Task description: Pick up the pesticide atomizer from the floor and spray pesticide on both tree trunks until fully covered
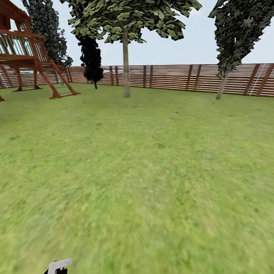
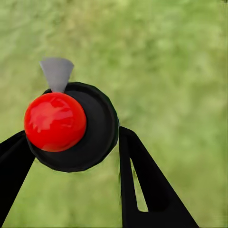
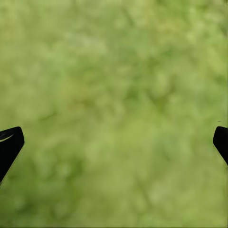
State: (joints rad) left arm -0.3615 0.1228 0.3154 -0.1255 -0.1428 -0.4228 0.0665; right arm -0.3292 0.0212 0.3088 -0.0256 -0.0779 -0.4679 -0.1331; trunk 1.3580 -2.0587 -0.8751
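Pesticide atomizer (image 2: 71,124): clamped between left gripper (image 2: 71,156) fingers, nozzle away from wrist | right gripper (image 3: 114,142): spread, empty over grass | nearest tree trunk (image 1: 126,64): well ahead across lawn (image 1: 152,171), before fence (image 1: 171,78); left arm carries the atomizer.

Both claws are showing flat, matte black, tapering fingers; the left claw (image 2: 71,156) finger (image 2: 152,190) is carrying a narrow slot.
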